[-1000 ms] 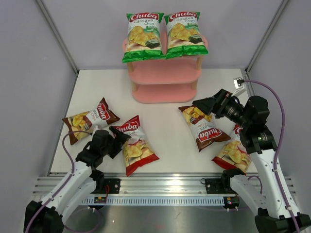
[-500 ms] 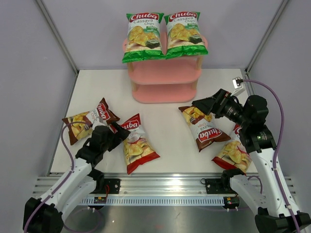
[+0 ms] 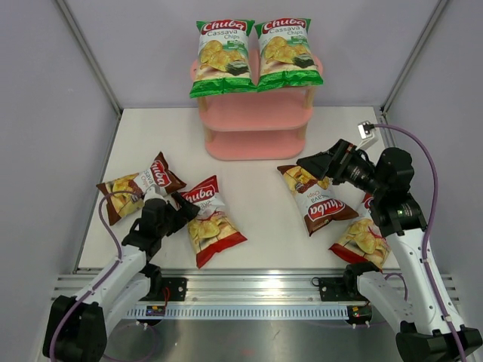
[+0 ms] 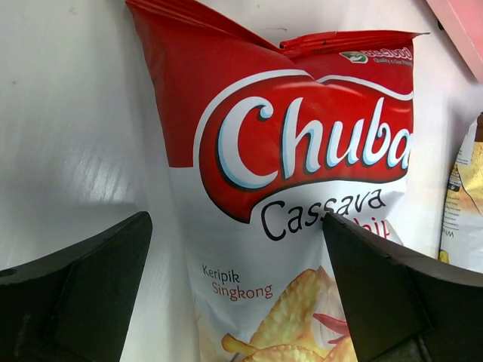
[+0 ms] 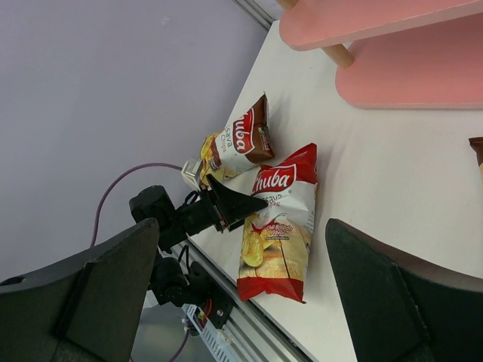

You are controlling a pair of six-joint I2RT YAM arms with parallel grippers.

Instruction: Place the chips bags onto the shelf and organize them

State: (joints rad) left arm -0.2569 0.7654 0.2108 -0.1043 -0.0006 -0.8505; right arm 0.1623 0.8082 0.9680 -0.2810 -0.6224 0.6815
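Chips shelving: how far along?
Done: two green bags atop the shelf. In hand: nothing gripped; left end effector open over the left red bag. Left: that bag, both brown bags, the right red bag, all on the table.

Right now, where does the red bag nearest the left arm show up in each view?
Top external: the red bag lies lower left of centre on the table.
Left wrist: it fills most of the frame, logo upright.
Right wrist: it lies flat near the centre.
Shared landmark: the pink shelf, beyond the bag's top edge.
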